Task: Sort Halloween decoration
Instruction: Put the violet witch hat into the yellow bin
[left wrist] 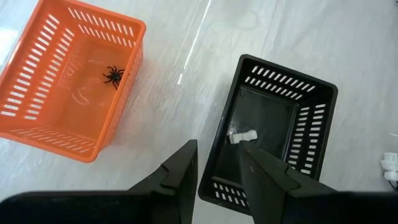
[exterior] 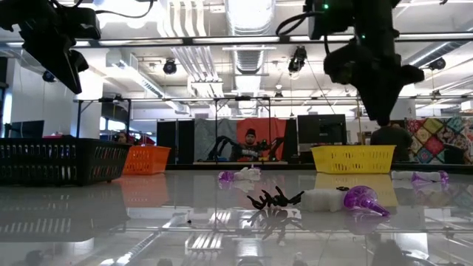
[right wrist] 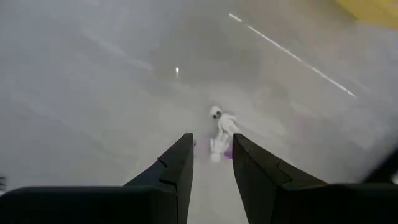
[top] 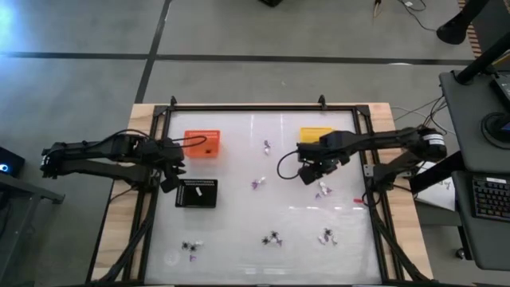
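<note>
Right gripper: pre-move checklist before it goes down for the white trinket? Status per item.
1. Right gripper empty, fingers apart: ok.
2. White trinket lined up ahead of the gap between the fingers, with a purple piece beside it: ok, though whether the two touch: cannot tell.
3. Gripper above the table, not yet at the trinket: ok.
4. Yellow tray free of the right arm: cannot tell, the arm overlaps it in the high view.
5. Left gripper empty, away over the black tray: ok.
6. Trays already used: a spider in the orange tray, a white piece in the black one: ok.
</note>
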